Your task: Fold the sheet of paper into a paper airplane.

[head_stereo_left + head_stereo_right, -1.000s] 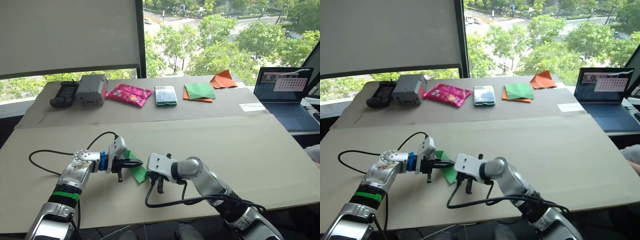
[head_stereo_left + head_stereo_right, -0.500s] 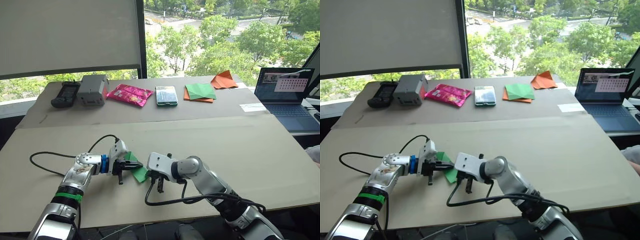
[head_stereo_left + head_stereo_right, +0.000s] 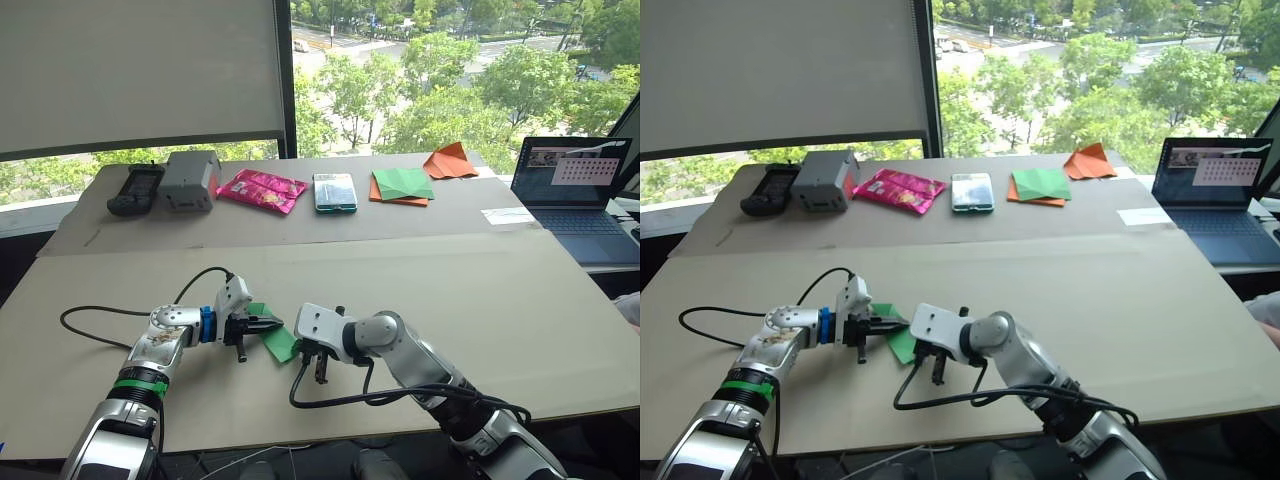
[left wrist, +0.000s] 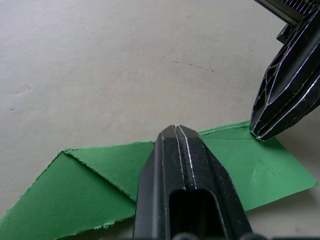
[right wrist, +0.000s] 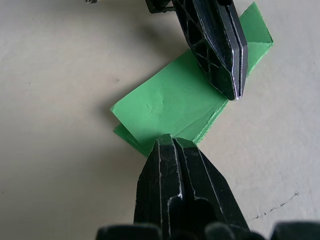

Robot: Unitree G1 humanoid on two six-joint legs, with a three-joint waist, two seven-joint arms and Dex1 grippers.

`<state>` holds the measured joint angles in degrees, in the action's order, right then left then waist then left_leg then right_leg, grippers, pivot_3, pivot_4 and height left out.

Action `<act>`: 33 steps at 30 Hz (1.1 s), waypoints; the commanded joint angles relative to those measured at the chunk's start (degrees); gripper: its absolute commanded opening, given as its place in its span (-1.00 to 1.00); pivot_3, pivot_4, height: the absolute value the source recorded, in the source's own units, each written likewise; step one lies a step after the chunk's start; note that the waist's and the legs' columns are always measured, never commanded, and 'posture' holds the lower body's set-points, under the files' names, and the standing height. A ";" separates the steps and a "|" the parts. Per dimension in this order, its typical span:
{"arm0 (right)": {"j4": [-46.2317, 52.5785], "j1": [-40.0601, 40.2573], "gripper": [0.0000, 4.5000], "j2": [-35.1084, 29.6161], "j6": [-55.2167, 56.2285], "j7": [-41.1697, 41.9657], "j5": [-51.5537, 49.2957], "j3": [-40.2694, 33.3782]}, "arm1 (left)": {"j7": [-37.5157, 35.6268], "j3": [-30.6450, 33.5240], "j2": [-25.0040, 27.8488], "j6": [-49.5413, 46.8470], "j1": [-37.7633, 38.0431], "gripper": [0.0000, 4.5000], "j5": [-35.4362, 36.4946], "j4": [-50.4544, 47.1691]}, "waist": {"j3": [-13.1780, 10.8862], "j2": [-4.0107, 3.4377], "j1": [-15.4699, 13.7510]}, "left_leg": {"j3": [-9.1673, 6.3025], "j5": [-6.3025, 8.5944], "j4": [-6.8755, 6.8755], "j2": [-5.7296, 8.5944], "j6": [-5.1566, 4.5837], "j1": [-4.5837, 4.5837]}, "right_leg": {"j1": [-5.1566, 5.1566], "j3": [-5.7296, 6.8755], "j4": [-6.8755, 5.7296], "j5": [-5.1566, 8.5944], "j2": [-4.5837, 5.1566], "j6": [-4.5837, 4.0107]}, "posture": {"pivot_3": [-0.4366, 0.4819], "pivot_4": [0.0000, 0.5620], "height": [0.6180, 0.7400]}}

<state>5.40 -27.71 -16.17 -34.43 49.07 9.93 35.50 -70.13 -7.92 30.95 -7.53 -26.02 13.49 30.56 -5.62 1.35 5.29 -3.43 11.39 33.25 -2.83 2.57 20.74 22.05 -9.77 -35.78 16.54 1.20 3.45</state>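
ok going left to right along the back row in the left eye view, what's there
black handset → grey box → pink packet → teal-edged case → green-and-orange paper stack → orange folded paper → white slip → laptop

Daylight pours in through the window [image 3: 450,70] behind the far edge of the table [image 3: 500,300], bright on the trees outside and even across the tabletop. Shadows are soft and short. The blind [image 3: 140,70] looks grey and flat. In the wrist views the fingers cast faint shadows, and the nearest parts seem slightly soft.
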 commanded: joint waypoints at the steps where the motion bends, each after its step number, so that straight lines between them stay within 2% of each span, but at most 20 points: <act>1: -4.43 2.14 -1.00 -1.76 -4.11 0.05 1.12 1.94 | 4.49 1.06 1.87 -0.20 -0.35 -1.00 -3.65 5.66 | 0.00 0.00 -0.02 | 0.00 0.00 0.00 0.00 0.00 0.00 | 0.00 0.00 0.00 0.00 0.00 0.00 | -0.05 -0.47 1.00; 18: -4.64 1.94 -1.00 -1.53 -4.23 -0.53 1.12 2.13 | 5.65 2.63 2.71 0.29 -3.73 -1.00 -3.97 13.46 | 0.04 -0.07 0.16 | -0.02 0.00 -0.01 0.02 0.00 -0.01 | 0.03 0.00 0.00 0.02 0.00 -0.02 | -0.05 -0.47 1.00; 29: -4.33 2.14 -1.00 -1.57 -4.56 -0.62 1.03 2.07 | 4.29 4.46 2.30 -0.37 -3.74 -1.00 -2.41 10.38 | 0.02 -0.07 0.14 | -0.02 0.01 -0.01 0.02 0.01 -0.01 | 0.04 0.00 0.00 0.02 0.00 -0.02 | -0.05 -0.47 1.00; 33: -3.91 2.18 -1.00 -1.42 -4.67 -0.80 0.96 1.91 | 2.25 8.36 3.82 -5.93 -3.52 -1.00 2.83 2.68 | -0.28 0.12 0.25 | -0.02 0.01 -0.04 0.02 0.01 0.02 | 0.08 0.00 0.00 0.02 0.00 -0.02 | -0.05 -0.47 1.00</act>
<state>5.98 -27.78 -16.17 -34.50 48.46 9.79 35.49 -66.92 -1.18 33.65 -11.48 -29.30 14.24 36.48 -5.90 1.47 5.54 -3.46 11.40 33.20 -2.81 2.58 20.77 22.15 -9.77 -35.78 16.55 1.20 3.43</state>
